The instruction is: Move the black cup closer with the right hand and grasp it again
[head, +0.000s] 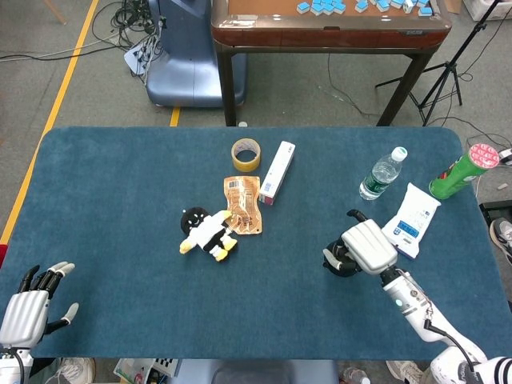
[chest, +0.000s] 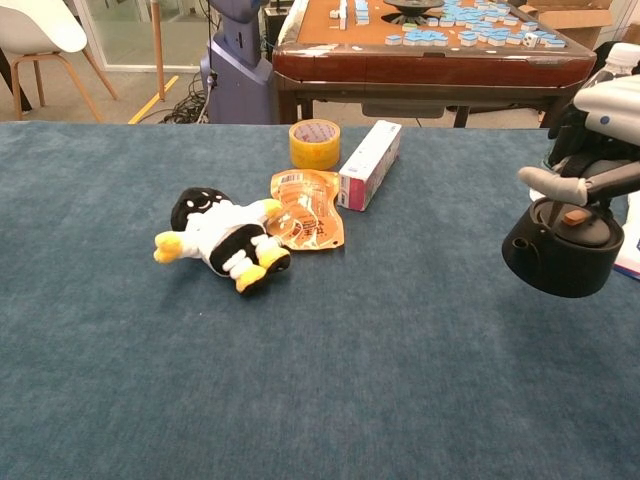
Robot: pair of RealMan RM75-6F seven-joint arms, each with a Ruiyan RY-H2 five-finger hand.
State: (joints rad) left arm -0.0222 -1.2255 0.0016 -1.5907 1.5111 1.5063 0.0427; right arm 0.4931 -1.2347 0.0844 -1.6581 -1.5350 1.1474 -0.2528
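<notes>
The black cup [head: 331,263] [chest: 560,262] is at the right of the blue table, mostly hidden under my right hand [head: 368,248] in the head view. In the chest view the right hand [chest: 603,125] is directly over the cup's mouth. One finger sticks out leftward above the rim and the others reach down to the rim, holding the cup. The cup looks upright. My left hand [head: 28,306] hangs off the table's near left corner, fingers spread and holding nothing.
Just beyond the cup lie a white wipes pack [head: 410,220], a water bottle [head: 382,174] and a green can [head: 462,172]. Mid-table are a plush toy [head: 206,234], an orange pouch [head: 242,205], a white box [head: 277,172] and a tape roll [head: 246,154].
</notes>
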